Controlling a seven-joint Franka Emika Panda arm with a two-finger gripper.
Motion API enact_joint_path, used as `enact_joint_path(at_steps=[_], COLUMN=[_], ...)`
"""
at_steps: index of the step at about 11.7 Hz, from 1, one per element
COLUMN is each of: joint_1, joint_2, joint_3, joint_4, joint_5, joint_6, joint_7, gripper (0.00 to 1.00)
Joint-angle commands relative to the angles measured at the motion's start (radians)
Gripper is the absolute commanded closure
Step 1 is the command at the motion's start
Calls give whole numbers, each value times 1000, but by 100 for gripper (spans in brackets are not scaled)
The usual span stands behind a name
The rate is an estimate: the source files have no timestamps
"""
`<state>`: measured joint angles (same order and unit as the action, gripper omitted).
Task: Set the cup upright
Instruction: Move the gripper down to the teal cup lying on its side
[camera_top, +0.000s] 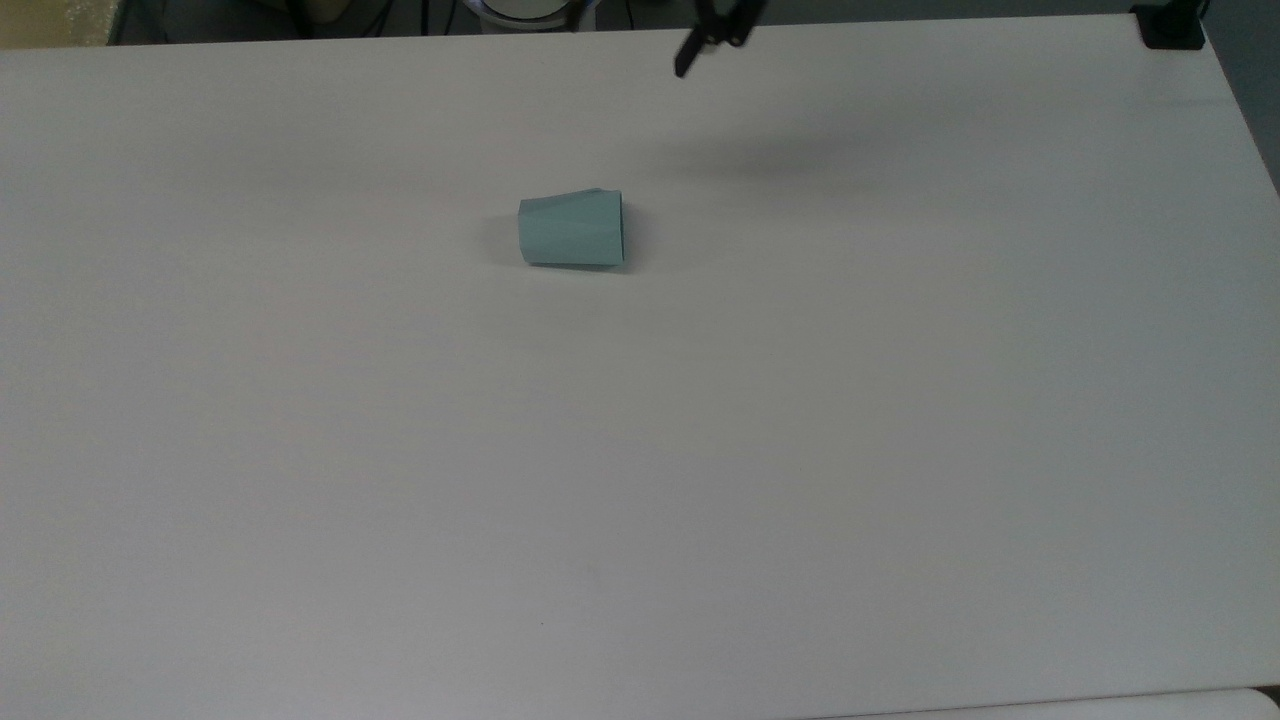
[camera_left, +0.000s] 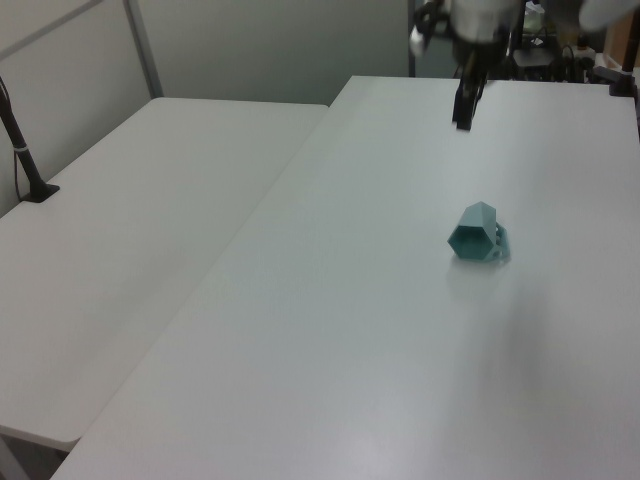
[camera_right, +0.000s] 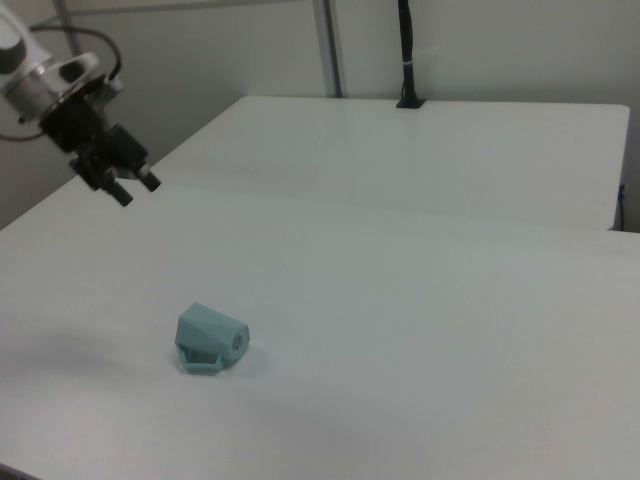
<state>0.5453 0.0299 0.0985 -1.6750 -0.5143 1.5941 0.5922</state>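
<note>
The pale teal faceted cup (camera_top: 571, 229) lies on its side on the white table (camera_top: 640, 450), wide rim toward the top view's right. In the left view the cup (camera_left: 477, 233) shows its hexagonal end, with the handle on the left view's right. The right view has the cup (camera_right: 210, 338) resting with its handle low against the table. My gripper (camera_top: 712, 40) hangs above the far table edge, up and to the right of the cup in the top view. It is open with nothing between its fingers (camera_right: 135, 190), well apart from the cup. The left view puts the gripper (camera_left: 463, 118) beyond the cup.
A second white table (camera_left: 150, 220) adjoins along one side. A black clamp (camera_top: 1170, 25) sits at the top view's upper right corner, and a black post (camera_right: 405, 50) rises behind the other table. The arm's base (camera_top: 525, 8) is at the far edge.
</note>
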Motion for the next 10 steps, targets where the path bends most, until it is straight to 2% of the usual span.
enact_joint_path(at_steps=[1, 3, 5, 8, 10], joint_1=[132, 185, 192, 191, 191], joint_2=[105, 171, 237, 265, 281], joint_3=[-2, -2, 0, 0, 0], joint_4=[-2, -5, -18, -127, -155], joint_5=[-139, -190, -268, -322, -323], joint_6=[-19, -66, -75, -72, -62], joint_7=[145, 159, 260, 297, 324], gripper=[0, 0, 0, 0, 0])
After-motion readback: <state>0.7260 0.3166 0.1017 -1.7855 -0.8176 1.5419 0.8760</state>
